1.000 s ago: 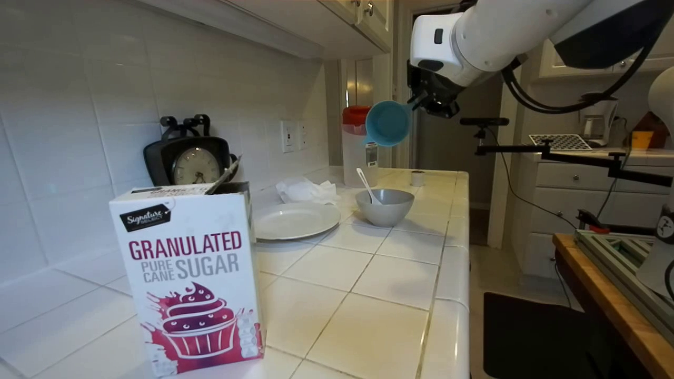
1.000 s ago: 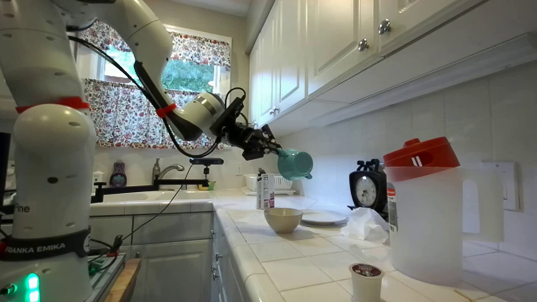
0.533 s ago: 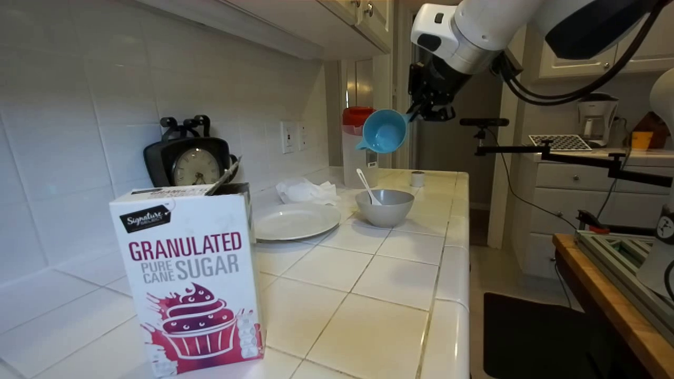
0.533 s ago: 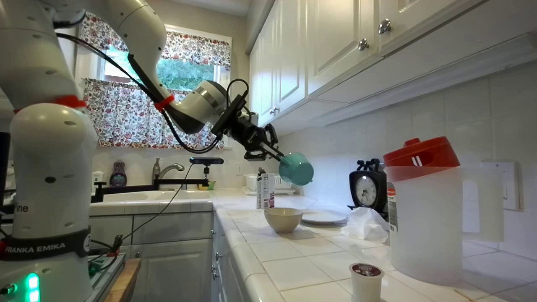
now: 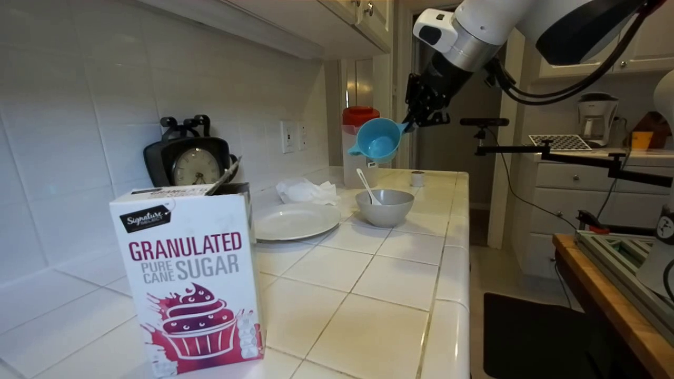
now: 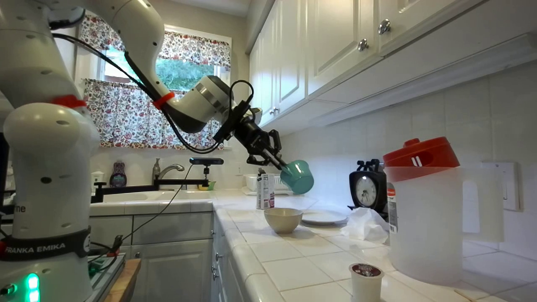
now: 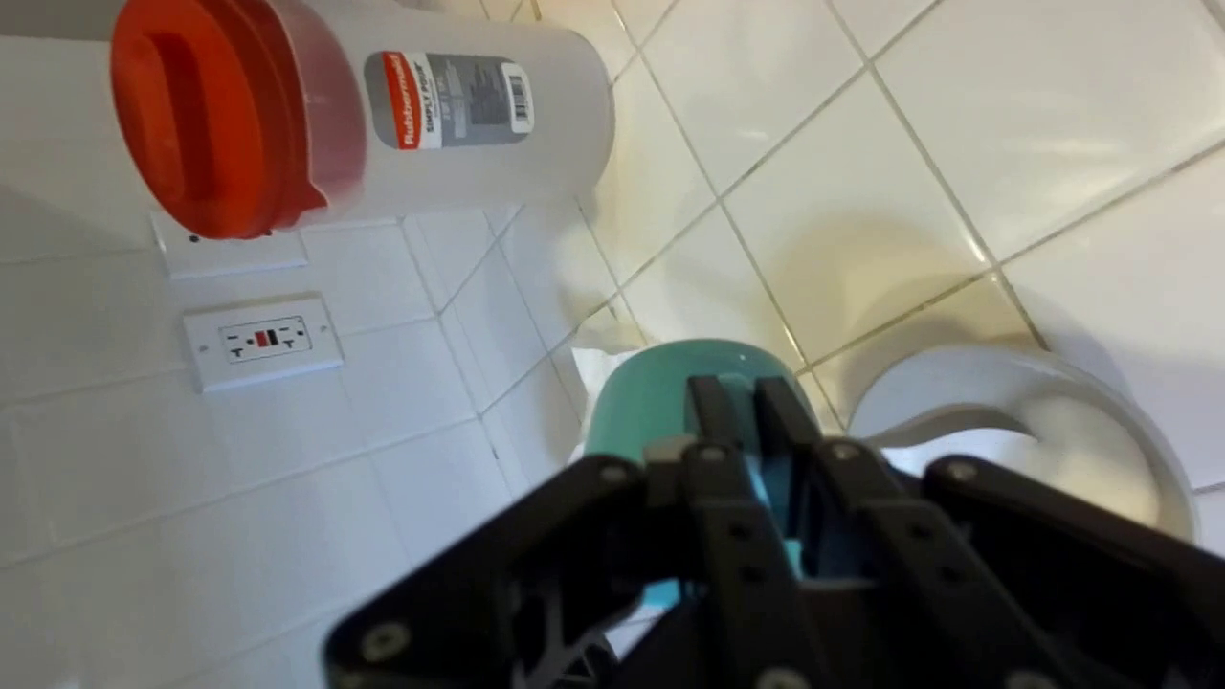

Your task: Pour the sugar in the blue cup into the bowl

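Wrist view puts the cup directly ahead of our gripper, whose two fingers stand nearly side by side, pinching it. In an exterior view we see them meet it at the short handle; from there its line to the opposite lip slopes down towards the wall. The bowl lies to the right of the cup in wrist view, and in both exterior views we find that the cup hangs higher than the bowl, apart from it and offset to the wall side. How the two line up along the counter we cannot tell.

The cup is tilted, its mouth towards the box, and we make out no white inside it; in the bowl, beside the spoon, a white patch may well be sugar. We judge the pour mostly done. Should any sugar remain, our next move would have to go sideways, away from the wall, before tipping further: from this offset, grains could miss the bowl and land on the counter or the plate.
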